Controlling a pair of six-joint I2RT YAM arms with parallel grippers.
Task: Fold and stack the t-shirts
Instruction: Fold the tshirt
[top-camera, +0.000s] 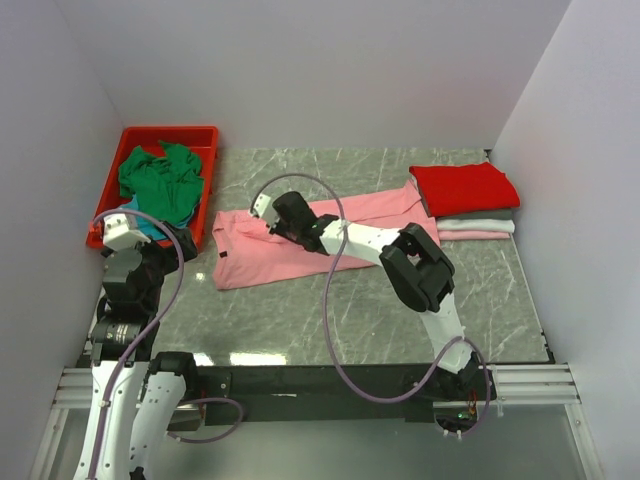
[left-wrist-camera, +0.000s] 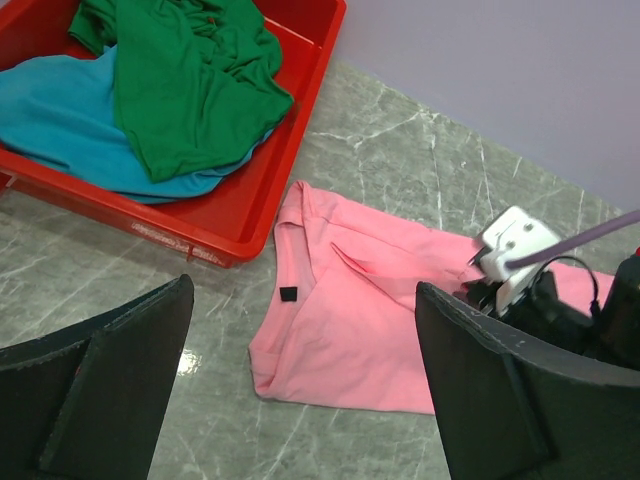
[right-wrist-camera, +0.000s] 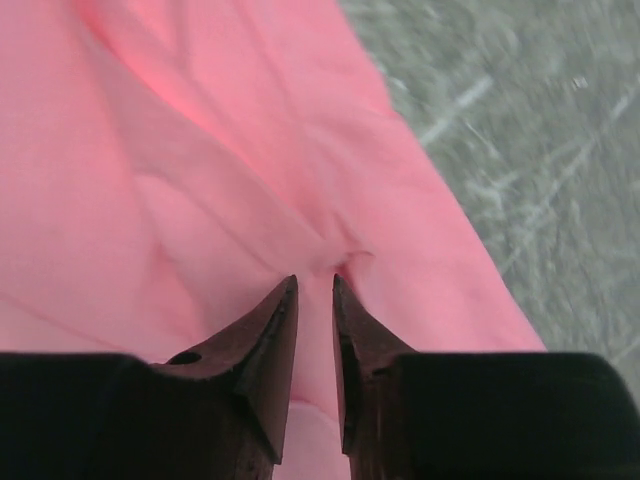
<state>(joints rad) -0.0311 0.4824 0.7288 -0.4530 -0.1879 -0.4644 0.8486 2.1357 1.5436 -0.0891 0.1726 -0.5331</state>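
A salmon pink t-shirt (top-camera: 255, 262) (left-wrist-camera: 370, 330) (right-wrist-camera: 200, 150) lies spread on the marble table, its dark neck label (left-wrist-camera: 289, 294) toward the left. My right gripper (top-camera: 274, 228) (right-wrist-camera: 315, 285) is down on the shirt's upper middle. Its jaws are nearly together, with a puckered fold of pink cloth pinched between the tips. My left gripper (left-wrist-camera: 305, 290) hangs wide open above the table, just left of the shirt, holding nothing. A green t-shirt (top-camera: 160, 180) (left-wrist-camera: 190, 90) and a teal one (left-wrist-camera: 60, 120) lie crumpled in the bin. A folded red t-shirt (top-camera: 465, 187) tops a stack of pale ones (top-camera: 475, 227) at the right.
The red plastic bin (top-camera: 170, 133) (left-wrist-camera: 200, 240) stands at the back left, close to the pink shirt's collar. White walls close in the table on three sides. The right arm (top-camera: 400, 260) reaches across the middle, its cable looping over the table.
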